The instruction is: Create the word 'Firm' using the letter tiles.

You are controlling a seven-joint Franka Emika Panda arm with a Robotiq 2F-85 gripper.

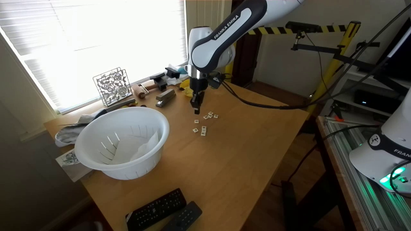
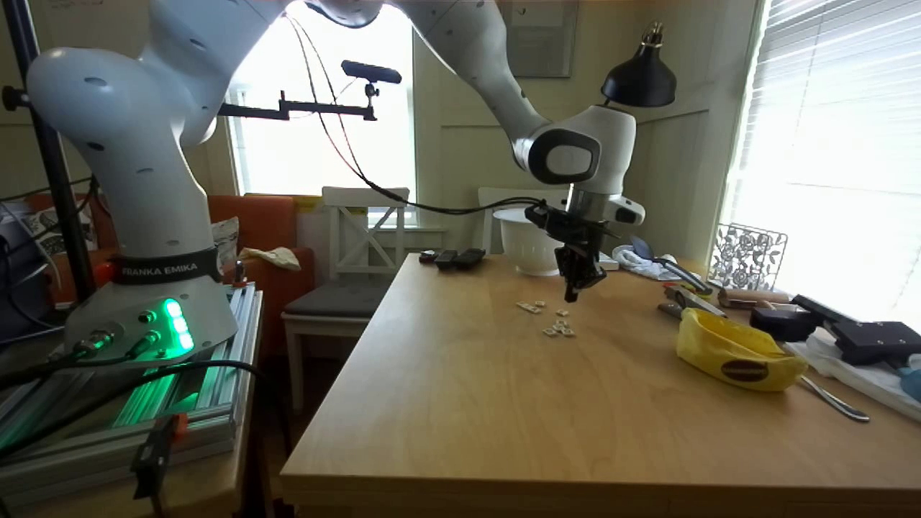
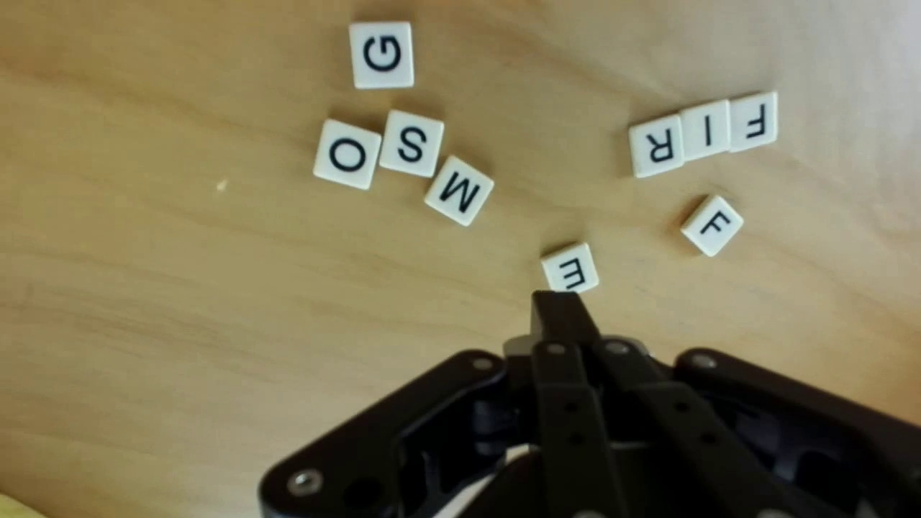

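At ten o'clock from the claw [image 3: 565, 316] in the wrist view, on the wooden table [image 3: 180, 302], lies the O tile [image 3: 347, 154], with the G tile [image 3: 383, 55] at eleven and the S tile [image 3: 411, 144] close beside the O; next to that, between ten and eleven, sits the M tile [image 3: 459, 191], tilted and apart from the word, and I take it to be the one letter still wanted; the claw has its fingers together, nothing seen between them, and the E tile [image 3: 570, 267] shows just beyond the tips at twelve; around one o'clock the R tile [image 3: 656, 146], I tile [image 3: 706, 129] and F tile [image 3: 754, 121] touch in a row, upside down here, so FIR looks done, with the spare F [image 3: 712, 225] loose at two; the step in hand, I judge, is fetching the M, and the next move calls for going over to it with fingers parted, turning it square and setting it at the R's nine o'clock end without nudging its neighbours; in an exterior view the white bowl [image 1: 141, 168] stands between eight and nine o'clock of the claw with what looks like pale paper [image 1: 126, 149] inside; the yellow pouch [image 2: 719, 354], near four o'clock in an exterior view, hides whatever it may hold.
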